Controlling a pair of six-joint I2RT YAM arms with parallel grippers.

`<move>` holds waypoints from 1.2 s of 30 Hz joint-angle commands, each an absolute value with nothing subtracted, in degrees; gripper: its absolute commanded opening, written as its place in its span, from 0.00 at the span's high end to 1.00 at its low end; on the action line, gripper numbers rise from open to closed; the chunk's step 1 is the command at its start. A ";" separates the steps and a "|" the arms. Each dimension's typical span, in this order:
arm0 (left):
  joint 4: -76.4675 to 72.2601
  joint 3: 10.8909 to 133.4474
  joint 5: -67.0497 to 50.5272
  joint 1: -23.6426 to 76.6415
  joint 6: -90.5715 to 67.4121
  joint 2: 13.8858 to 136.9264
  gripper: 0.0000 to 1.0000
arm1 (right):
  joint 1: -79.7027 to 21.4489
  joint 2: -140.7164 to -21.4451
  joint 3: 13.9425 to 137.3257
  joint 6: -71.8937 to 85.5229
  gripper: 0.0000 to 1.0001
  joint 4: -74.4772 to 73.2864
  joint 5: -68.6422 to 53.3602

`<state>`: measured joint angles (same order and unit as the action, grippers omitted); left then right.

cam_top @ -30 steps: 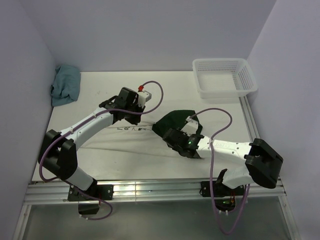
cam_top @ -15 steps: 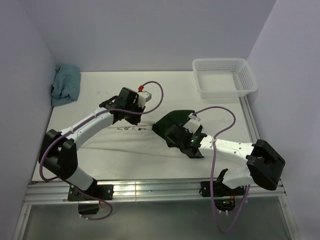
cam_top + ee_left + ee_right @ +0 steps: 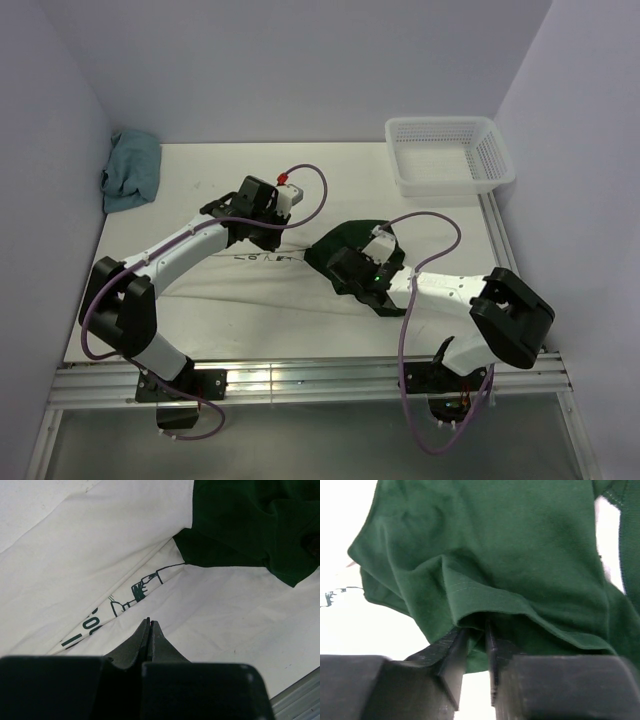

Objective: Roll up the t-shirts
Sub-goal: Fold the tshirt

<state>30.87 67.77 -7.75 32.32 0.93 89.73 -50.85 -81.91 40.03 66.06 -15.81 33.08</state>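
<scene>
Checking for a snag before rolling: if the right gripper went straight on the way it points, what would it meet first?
The dark green sleeve: the right gripper points into its folded hem, tips right at it, likely touching.

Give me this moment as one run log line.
left pincer: shut, over cream-white cloth t-shirt | right pincer: tips under its dark green sleeve, grip unclear
</scene>
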 commanded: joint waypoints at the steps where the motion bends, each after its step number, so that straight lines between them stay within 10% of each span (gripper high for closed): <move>1: 30.76 69.61 -8.35 31.99 1.93 89.21 1.00 | -50.62 -81.48 40.60 65.92 0.75 -13.36 34.28; 10: 31.38 69.96 -8.61 31.99 1.93 89.21 1.00 | -51.15 -75.15 42.45 65.39 0.98 -15.20 31.64; 36: 33.75 71.02 -10.28 32.08 2.72 90.26 1.00 | -56.51 -81.20 48.52 66.09 1.00 -15.47 27.24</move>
